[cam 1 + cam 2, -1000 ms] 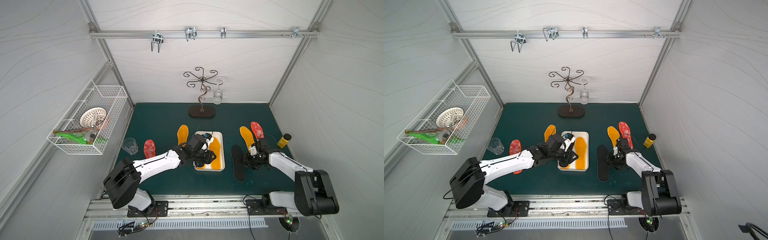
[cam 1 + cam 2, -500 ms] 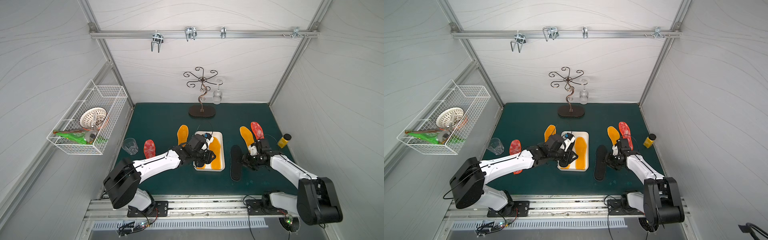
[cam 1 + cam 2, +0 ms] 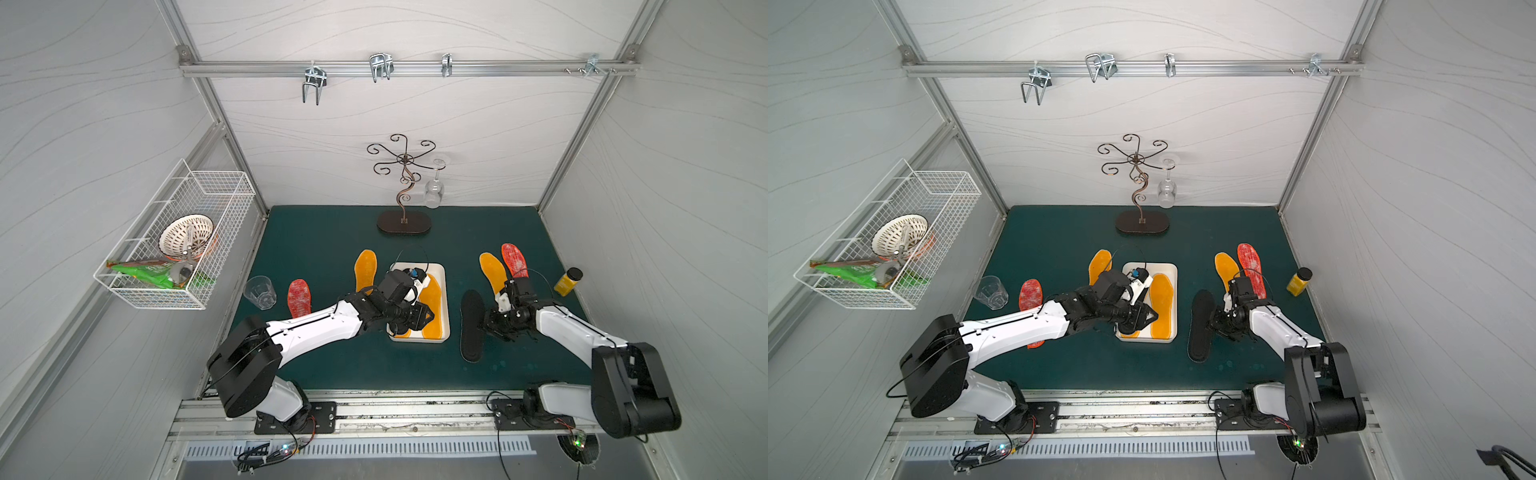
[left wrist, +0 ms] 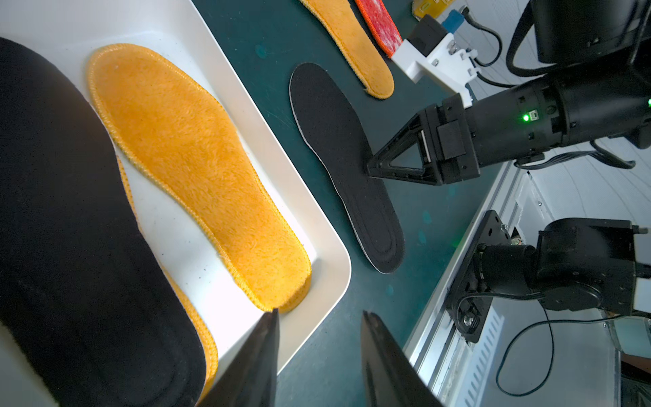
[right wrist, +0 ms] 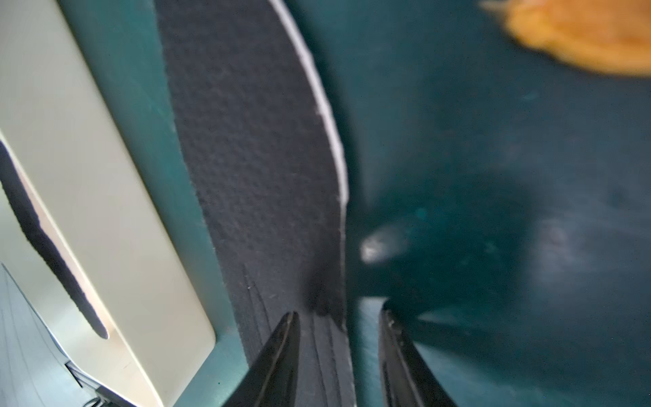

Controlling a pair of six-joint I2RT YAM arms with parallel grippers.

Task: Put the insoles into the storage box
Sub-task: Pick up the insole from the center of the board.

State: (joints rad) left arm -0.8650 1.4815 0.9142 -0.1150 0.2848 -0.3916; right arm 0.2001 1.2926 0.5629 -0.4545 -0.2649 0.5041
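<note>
In both top views we are looking at the storage box [image 3: 447, 307] sitting mid-mat. The left gripper [image 3: 429, 319] is hovering over its near end. The right gripper [image 3: 486, 326] is working at the side of a black insole [image 3: 471, 332] lying on the green mat [image 3: 332, 241] just beside the box. Four more are lying on the mat: the left orange insole [image 3: 365, 270], left red insole [image 3: 299, 297], right orange insole [image 3: 492, 272] and right red insole [image 3: 514, 259].

In the left wrist view we are seeing into the box. One boxed orange insole [image 4: 197, 176] is lying flat, and a boxed black insole [image 4: 70, 229] is covering another whose stitched orange edge [image 4: 208, 338] is peeping out. The left gripper's fingers [image 4: 271, 352] are standing apart over the box's corner with nothing between them. From here the right gripper's tip is touching the loose black insole at its waist.

In the right wrist view, which is blurring, the jaws are standing partly open and straddling that insole's long edge, one finger over the pad and the other over the mat. Nothing is being clamped yet. We are judging that this edge-on approach is chosen because a thin flat pad offers no purchase from above. One finger needs to be getting underneath, and the pad may be sliding away instead.
</note>
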